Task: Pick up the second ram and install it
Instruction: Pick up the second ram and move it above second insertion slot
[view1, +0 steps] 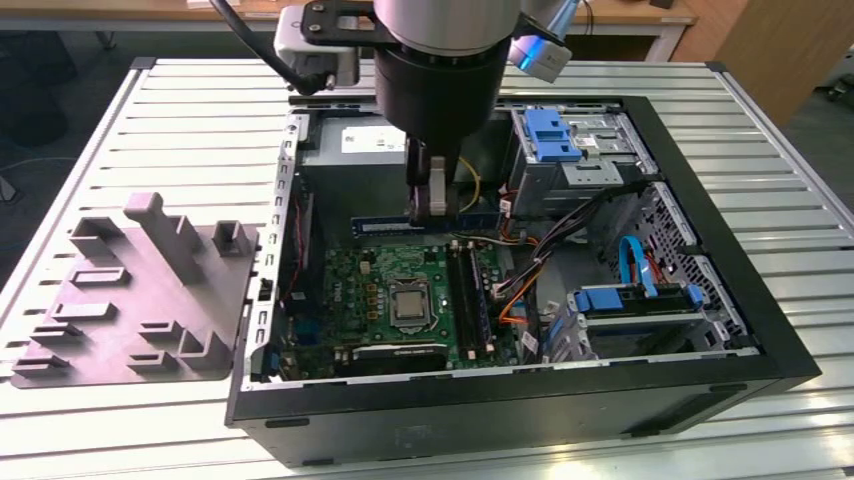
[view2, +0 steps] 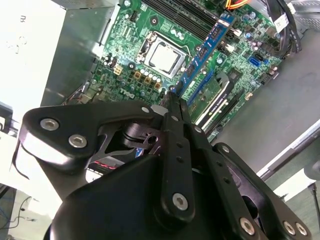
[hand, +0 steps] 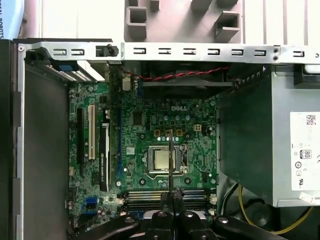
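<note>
Gripper (view2: 172, 100) closest to lens, clamped around the middle of second ram (view2: 205, 50) (a thin edge-on line in the first wrist view). Apparently hanging above motherboard (view1: 387, 290) near its far edge, sticking out from the fingertips toward the exterior view's left and right, crosswise to memory slots (view1: 463, 290). Probably light, stiff, fragile; best pinched on the flat faces, off the contacts.

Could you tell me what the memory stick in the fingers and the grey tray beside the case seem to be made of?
The memory stick: rigid circuit board, bluish, semi-gloss, with dark chips along it. The grey tray: probably plastic, matte; uniform dull grey with blocky moulded posts and pockets, though painted metal cannot be excluded.
</note>
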